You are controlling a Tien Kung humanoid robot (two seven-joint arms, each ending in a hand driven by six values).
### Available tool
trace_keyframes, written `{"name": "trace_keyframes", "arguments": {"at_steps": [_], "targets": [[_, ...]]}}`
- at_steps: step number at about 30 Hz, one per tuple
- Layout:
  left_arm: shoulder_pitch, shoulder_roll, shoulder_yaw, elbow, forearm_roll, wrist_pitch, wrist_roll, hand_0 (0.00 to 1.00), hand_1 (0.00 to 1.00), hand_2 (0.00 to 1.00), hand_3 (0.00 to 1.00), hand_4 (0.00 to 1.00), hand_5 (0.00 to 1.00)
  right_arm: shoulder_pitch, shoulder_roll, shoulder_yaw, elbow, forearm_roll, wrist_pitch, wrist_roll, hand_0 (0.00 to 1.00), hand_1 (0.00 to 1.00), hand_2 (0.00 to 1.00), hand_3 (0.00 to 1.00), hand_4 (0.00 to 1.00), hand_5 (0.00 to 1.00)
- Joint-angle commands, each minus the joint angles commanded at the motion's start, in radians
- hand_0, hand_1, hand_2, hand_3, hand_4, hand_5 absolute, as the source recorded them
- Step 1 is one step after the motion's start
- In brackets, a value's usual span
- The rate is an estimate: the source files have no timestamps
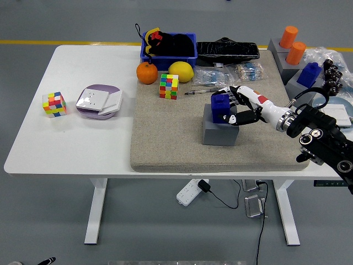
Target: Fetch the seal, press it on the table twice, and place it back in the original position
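Note:
The blue seal (222, 107) stands on a grey block (219, 130) in the middle of the beige mat (165, 143). My right hand (236, 105) reaches in from the right, its white and black fingers (234, 118) curled around the seal's right side and top. The seal looks to be resting on the block's top. Only the fingertips of my left hand appear, at the bottom left corner of the picture.
A Rubik's cube (169, 86), an orange (146, 73), a lemon (181, 71) and a blue bin (169, 46) lie behind the block. Bags of small parts (212, 77) are close behind my hand. Another grey stand with orange and blue seals (298, 55) sits far right.

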Motion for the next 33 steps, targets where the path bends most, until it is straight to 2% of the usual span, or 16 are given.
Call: {"name": "trace_keyframes", "arguments": {"at_steps": [6, 7, 12, 13, 18, 19, 24, 25, 30, 31, 33], "targets": [[0.002, -0.001, 0.004, 0.001, -0.004, -0.001, 0.001, 0.824, 0.815, 0.786, 0.824, 0.750, 0.415, 0.001, 0.001, -0.005, 0.000, 0.003, 0.004, -0.001, 0.638, 0.468, 0.458, 0.498, 0.560, 0.002], [0.002, -0.001, 0.003, 0.001, -0.003, -0.001, 0.001, 0.824, 0.815, 0.786, 0.823, 0.751, 0.416, 0.001, 0.001, -0.005, 0.000, 0.004, 0.004, 0.000, 0.690, 0.519, 0.522, 0.561, 0.598, 0.002], [0.000, -0.001, -0.001, 0.000, 0.000, 0.000, -0.001, 0.824, 0.815, 0.786, 0.823, 0.751, 0.416, 0.001, 0.003, -0.005, 0.000, 0.010, 0.013, 0.000, 0.690, 0.519, 0.522, 0.561, 0.598, 0.002], [0.001, -0.001, -0.001, 0.000, 0.000, 0.000, -0.001, 0.824, 0.815, 0.786, 0.823, 0.751, 0.415, 0.001, 0.003, -0.005, 0.000, 0.011, 0.014, 0.001, 0.740, 0.679, 0.672, 0.729, 0.782, 0.002], [0.003, -0.002, 0.001, 0.000, -0.003, -0.001, 0.000, 0.824, 0.815, 0.786, 0.823, 0.751, 0.415, 0.001, 0.005, -0.007, 0.002, 0.010, 0.015, 0.000, 0.740, 0.679, 0.672, 0.729, 0.782, 0.002], [0.002, -0.002, 0.001, 0.001, -0.003, -0.001, 0.000, 0.825, 0.815, 0.785, 0.823, 0.750, 0.415, 0.002, 0.006, -0.008, 0.002, 0.010, 0.015, 0.000, 0.753, 0.739, 0.713, 0.756, 0.838, 0.002], [0.000, -0.001, 0.000, 0.000, -0.002, 0.000, -0.001, 0.825, 0.815, 0.785, 0.823, 0.750, 0.415, 0.003, 0.006, -0.008, 0.001, 0.007, 0.016, 0.000, 0.753, 0.739, 0.713, 0.756, 0.838, 0.002], [0.000, -0.001, 0.000, 0.000, -0.002, 0.000, -0.001, 0.824, 0.815, 0.786, 0.823, 0.751, 0.416, 0.003, 0.006, -0.008, 0.001, 0.007, 0.016, 0.000, 0.764, 0.771, 0.757, 0.784, 0.855, 0.002], [0.000, -0.001, 0.002, 0.001, -0.004, -0.001, 0.000, 0.824, 0.815, 0.786, 0.823, 0.751, 0.416, 0.005, 0.006, -0.010, 0.001, 0.001, 0.017, -0.001, 0.764, 0.771, 0.757, 0.784, 0.855, 0.002], [0.001, -0.002, 0.003, 0.001, -0.005, -0.001, 0.000, 0.824, 0.815, 0.786, 0.823, 0.751, 0.416, 0.005, 0.006, -0.010, 0.001, 0.001, 0.017, -0.002, 0.779, 0.805, 0.792, 0.818, 0.866, 0.002], [0.001, -0.002, 0.004, 0.001, -0.005, -0.001, 0.000, 0.824, 0.815, 0.786, 0.823, 0.751, 0.416, 0.006, 0.007, -0.009, 0.001, -0.001, 0.016, -0.002, 0.779, 0.805, 0.792, 0.818, 0.866, 0.002]]}}
